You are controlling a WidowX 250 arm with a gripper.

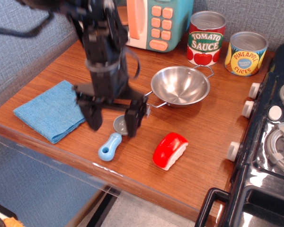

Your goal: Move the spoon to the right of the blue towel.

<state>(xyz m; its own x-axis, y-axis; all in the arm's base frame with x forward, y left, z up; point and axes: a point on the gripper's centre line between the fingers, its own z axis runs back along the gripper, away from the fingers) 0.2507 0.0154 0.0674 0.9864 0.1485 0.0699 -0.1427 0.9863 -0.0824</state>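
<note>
Observation view: gripper (113,124) open, holding nothing, above spoon (112,141).
Spoon flat on bench (203,137), just right of towel (51,110), not touching it; blue handle toward front edge, grey bowl partly hidden between gripper fingers (93,117). Red-and-white toy (170,150) right of spoon; steel bowl (180,87) behind.
</note>
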